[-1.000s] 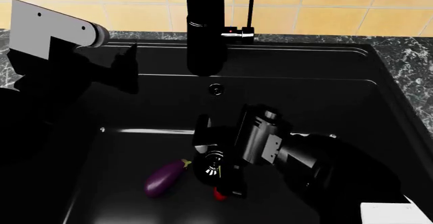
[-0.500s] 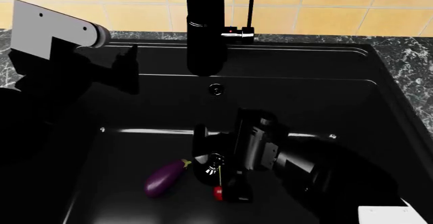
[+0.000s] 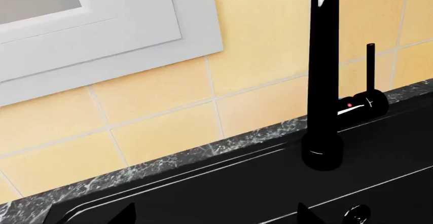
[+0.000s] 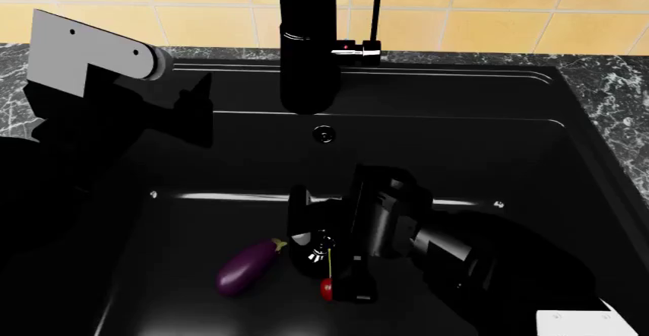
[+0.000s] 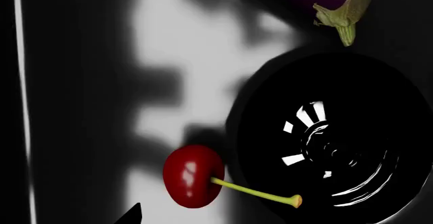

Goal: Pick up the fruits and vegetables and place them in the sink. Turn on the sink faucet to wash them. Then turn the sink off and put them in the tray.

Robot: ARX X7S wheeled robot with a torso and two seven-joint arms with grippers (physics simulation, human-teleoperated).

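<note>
Cherry (image 4: 327, 289) and eggplant (image 4: 246, 267) on the floor of the black sink (image 4: 568, 161), with the right gripper (image 4: 327, 254) down over them.

The cherry lies at the edge of the round drain (image 5: 331, 138), its thin stem reaching over the drain rim; the eggplant lies just beside the drain on the other side, its green cap pointing at it. The right gripper's fingers stand wide apart, one near the drain and one just beside the cherry, holding nothing. The left gripper (image 4: 193, 108) hangs above the sink's left back corner, well apart from the fruit; its two dark fingertips show spread apart in the left wrist view, nothing between them. The tall black faucet (image 4: 307, 39) stands at the back rim, its thin lever (image 3: 370, 67) upright, in front of yellow wall tiles (image 3: 155, 107) and a strip of dark marble counter (image 4: 618, 93).
</note>
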